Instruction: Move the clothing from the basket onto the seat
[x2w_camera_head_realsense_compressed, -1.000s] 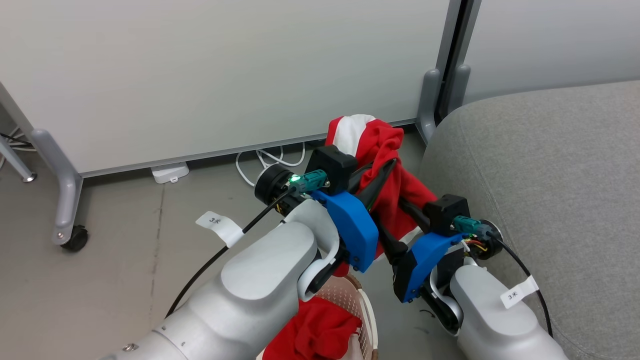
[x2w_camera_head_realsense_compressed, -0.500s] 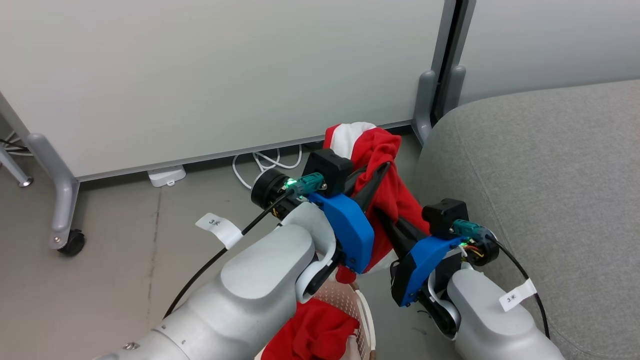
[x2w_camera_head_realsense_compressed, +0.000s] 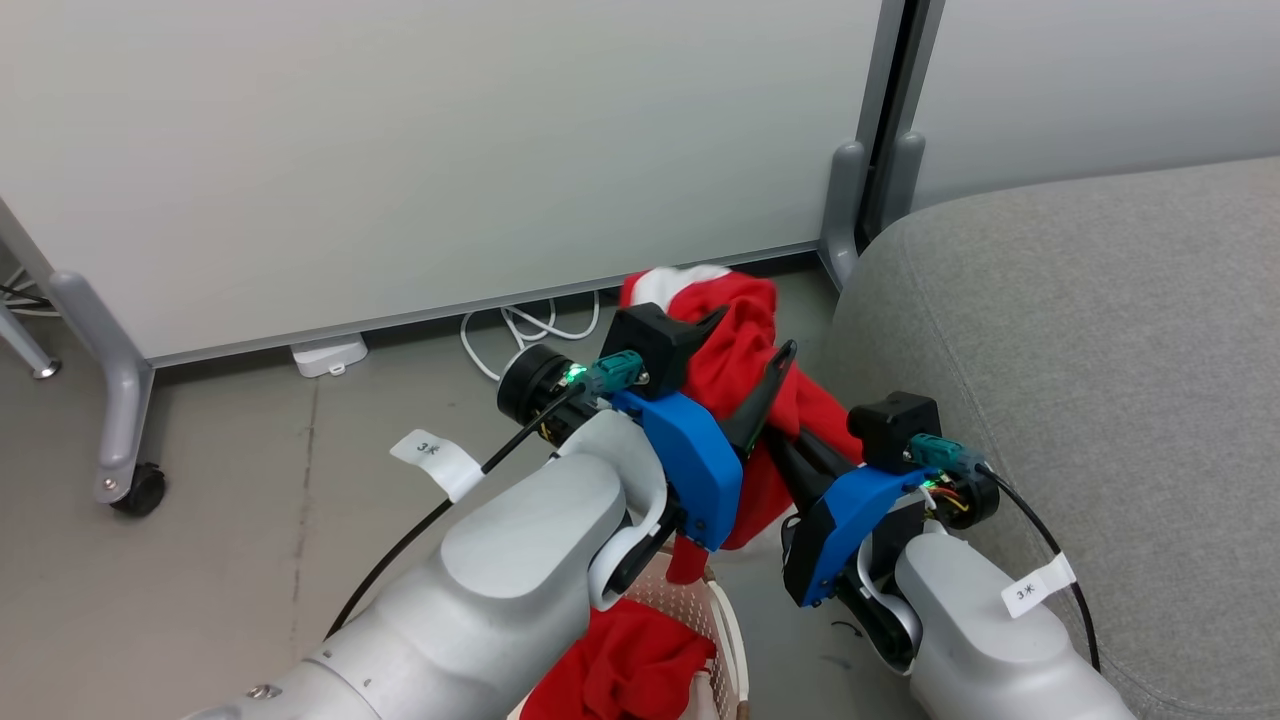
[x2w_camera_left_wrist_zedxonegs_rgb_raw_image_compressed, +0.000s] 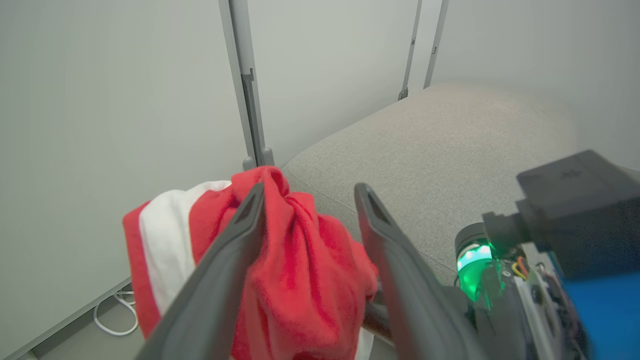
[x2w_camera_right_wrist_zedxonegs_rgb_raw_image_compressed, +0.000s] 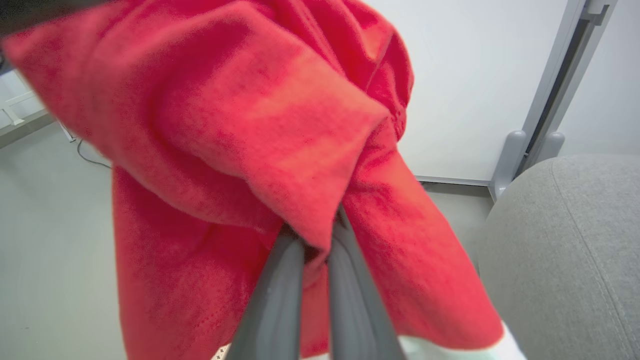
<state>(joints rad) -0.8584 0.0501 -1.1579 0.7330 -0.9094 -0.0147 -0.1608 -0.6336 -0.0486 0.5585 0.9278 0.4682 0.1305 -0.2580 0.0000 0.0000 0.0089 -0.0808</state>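
A red garment with a white band (x2w_camera_head_realsense_compressed: 735, 360) hangs in the air above the floor, between the basket and the seat. My left gripper (x2w_camera_head_realsense_compressed: 755, 330) is open, and the cloth (x2w_camera_left_wrist_zedxonegs_rgb_raw_image_compressed: 300, 270) still drapes over one finger and sags between the two. My right gripper (x2w_camera_right_wrist_zedxonegs_rgb_raw_image_compressed: 317, 235) is shut on a fold of this clothing (x2w_camera_right_wrist_zedxonegs_rgb_raw_image_compressed: 240, 130), coming at it from the right (x2w_camera_head_realsense_compressed: 785, 440). A second, plain red garment (x2w_camera_head_realsense_compressed: 630, 670) lies in the cream perforated basket (x2w_camera_head_realsense_compressed: 728, 625) under my left forearm. The grey seat (x2w_camera_head_realsense_compressed: 1080, 350) spreads out on the right (x2w_camera_left_wrist_zedxonegs_rgb_raw_image_compressed: 440, 135).
A white partition panel (x2w_camera_head_realsense_compressed: 450, 150) stands behind on grey posts; one foot carries a castor (x2w_camera_head_realsense_compressed: 130, 490). White cables (x2w_camera_head_realsense_compressed: 525, 325) and a small white box (x2w_camera_head_realsense_compressed: 325, 355) lie at its base. Grey floor (x2w_camera_head_realsense_compressed: 220, 520) stretches to the left.
My right gripper has shut on the hanging garment. My left gripper has then opened and let it go. The cloth has sagged a little lower.
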